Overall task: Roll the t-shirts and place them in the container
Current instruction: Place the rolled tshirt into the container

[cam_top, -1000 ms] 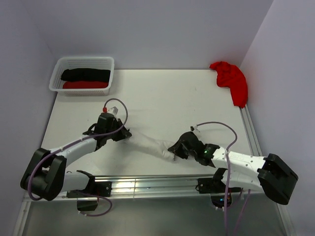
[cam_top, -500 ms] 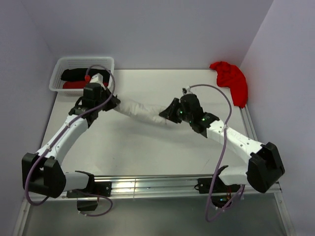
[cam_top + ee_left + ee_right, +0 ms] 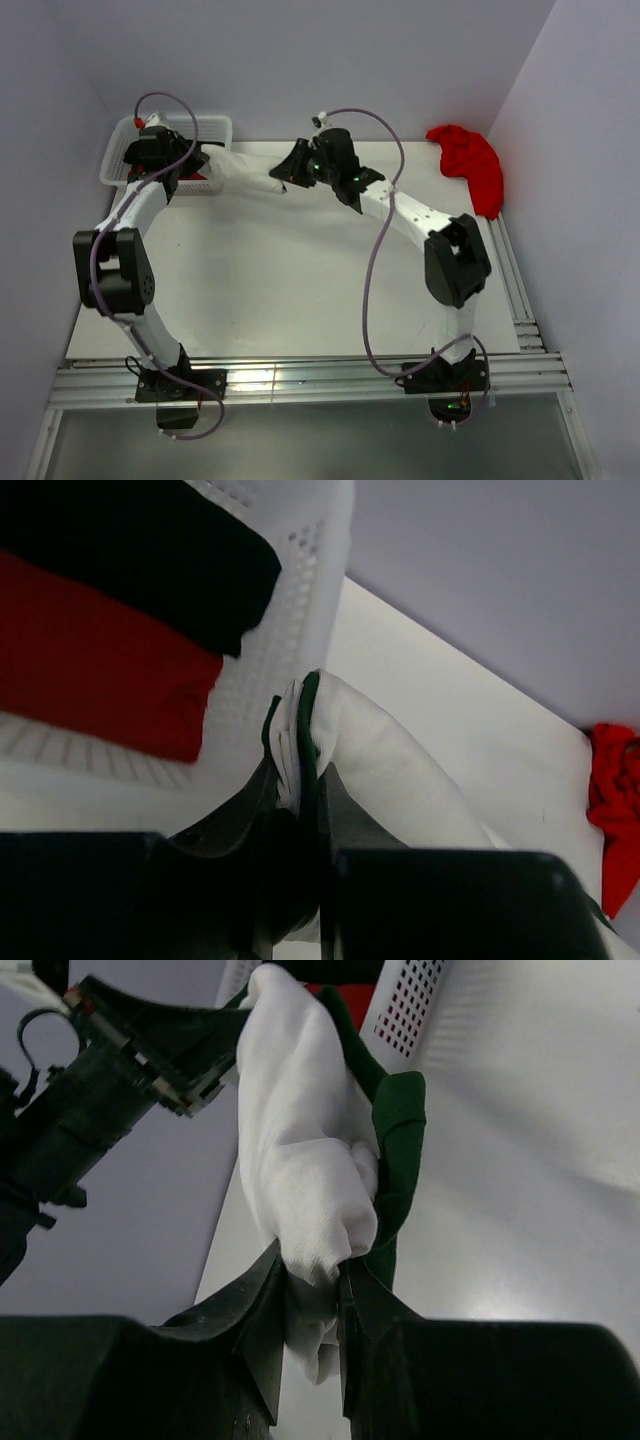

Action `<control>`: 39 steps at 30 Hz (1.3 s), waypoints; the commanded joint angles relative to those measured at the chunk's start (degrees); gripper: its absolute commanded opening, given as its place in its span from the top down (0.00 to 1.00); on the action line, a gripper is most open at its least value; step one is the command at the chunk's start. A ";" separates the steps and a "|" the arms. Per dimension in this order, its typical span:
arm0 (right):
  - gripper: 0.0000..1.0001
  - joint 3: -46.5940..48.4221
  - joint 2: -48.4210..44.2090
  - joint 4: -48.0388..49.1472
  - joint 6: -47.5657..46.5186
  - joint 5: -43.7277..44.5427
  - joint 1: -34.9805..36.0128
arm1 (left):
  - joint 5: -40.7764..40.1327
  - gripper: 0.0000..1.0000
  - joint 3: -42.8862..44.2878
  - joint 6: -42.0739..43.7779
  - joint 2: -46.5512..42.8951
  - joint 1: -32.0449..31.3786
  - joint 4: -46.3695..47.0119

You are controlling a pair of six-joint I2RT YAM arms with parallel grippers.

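Note:
The rolled white t-shirt with dark green trim [image 3: 245, 170] hangs between both grippers at the back of the table, right beside the white basket [image 3: 218, 124]. My left gripper [image 3: 207, 160] is shut on its left end [image 3: 300, 730], close against the basket wall [image 3: 305, 600]. My right gripper [image 3: 285, 170] is shut on the right end [image 3: 300, 1160], where a green sleeve [image 3: 400, 1150] folds out. A black rolled t-shirt [image 3: 130, 550] and a red one [image 3: 90, 670] lie in the basket. A loose red t-shirt [image 3: 470, 165] lies crumpled at the back right corner.
The white table [image 3: 300, 290] runs to a metal rail at the near edge [image 3: 300, 380]. Purple walls close in the back and both sides. Both arms stretch far back, cables looping above them.
Both arms have carried the rolled white t-shirt from the near middle of the table to the back left, up against the basket. Both grips held throughout.

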 commanded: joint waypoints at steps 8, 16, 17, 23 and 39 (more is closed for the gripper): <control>1.00 27.23 19.56 2.49 -2.77 -10.65 2.01 | 0.51 1.00 23.13 -0.16 22.61 3.99 5.59; 1.00 33.31 23.70 0.64 -1.80 -10.47 1.84 | 6.66 1.00 25.44 -3.66 28.52 3.47 -1.00; 1.00 32.96 22.74 0.72 -1.80 -9.95 1.84 | 7.54 1.00 25.26 -4.02 29.13 3.12 -1.97; 1.00 26.21 15.82 1.87 -1.79 -8.45 0.70 | 8.70 1.00 12.98 -7.89 22.93 -1.79 4.15; 1.00 -8.67 -15.39 -1.55 -5.66 -10.29 -12.39 | 2.72 1.00 -3.65 -16.85 5.59 -28.42 8.48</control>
